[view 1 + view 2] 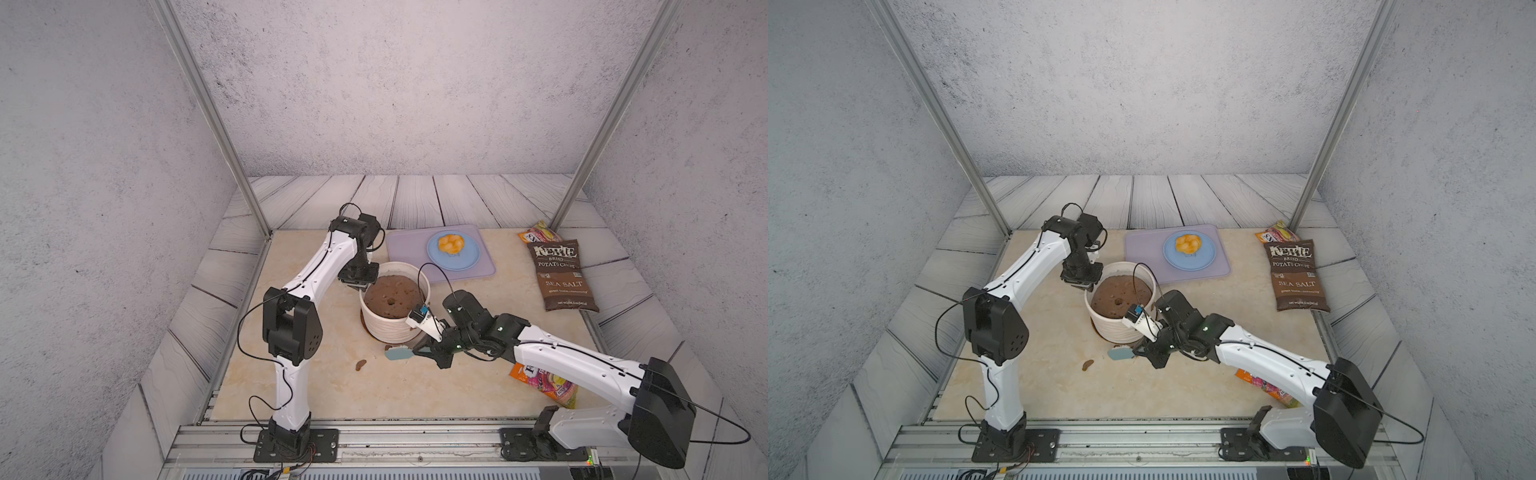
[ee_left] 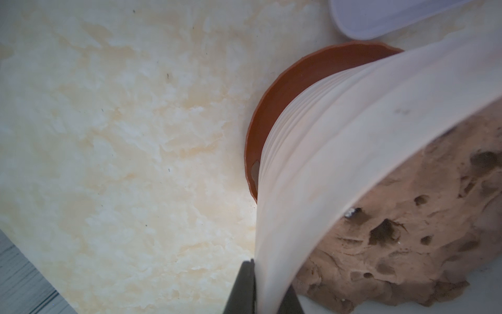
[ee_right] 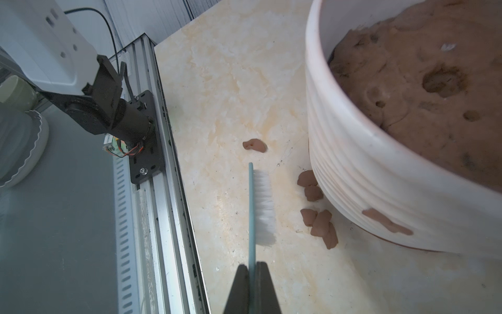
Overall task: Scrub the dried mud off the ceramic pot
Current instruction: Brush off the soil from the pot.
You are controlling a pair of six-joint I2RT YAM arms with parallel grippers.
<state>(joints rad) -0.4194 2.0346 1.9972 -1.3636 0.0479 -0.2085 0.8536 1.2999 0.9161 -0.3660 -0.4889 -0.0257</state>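
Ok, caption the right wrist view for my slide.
Right gripper shut on a teal brush beside the ceramic pot: one dried mud smear on its wall, loose mud flakes at its base.

Soft even light, blurred close-ups

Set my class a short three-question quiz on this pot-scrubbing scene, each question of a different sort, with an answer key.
1. True or false: the bristles of the brush held by the right tool are pressed against the ceramic pot.
2. What is the left tool clamped on? A) the pot's rim B) the rust-brown saucer C) the blue plate
3. Fill in: in the right wrist view, ___ streak of dried mud sticks to the pot's wall; the other pieces lie on the table.
Key: 1 false, the bristles stand clear of the pot; 2 A; 3 one.
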